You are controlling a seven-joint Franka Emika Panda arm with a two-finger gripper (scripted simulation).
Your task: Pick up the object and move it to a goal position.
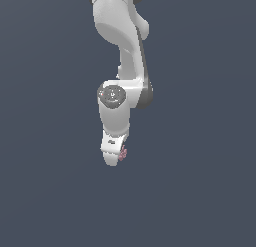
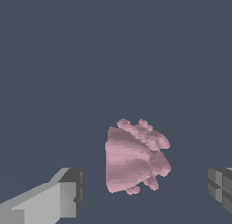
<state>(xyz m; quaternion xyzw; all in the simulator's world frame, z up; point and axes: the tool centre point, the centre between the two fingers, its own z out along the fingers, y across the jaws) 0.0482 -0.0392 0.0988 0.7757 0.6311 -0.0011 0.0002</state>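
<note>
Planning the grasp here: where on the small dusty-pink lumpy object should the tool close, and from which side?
Across the body of the dusty-pink lumpy object, from its smooth end to its jagged petal-like edge. The open tool already straddles it, so come straight down; the fingers would meet its flat smooth end on the left and its jagged end on the right.

The object (image 2: 133,157) is lying between the two fingers (image 2: 68,198) of the gripper (image 1: 114,158), touching neither; in the exterior view it is showing just at the gripper's right edge.

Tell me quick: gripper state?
Gripper: open, fingers apart on either side of the pink object, not touching it.
</note>
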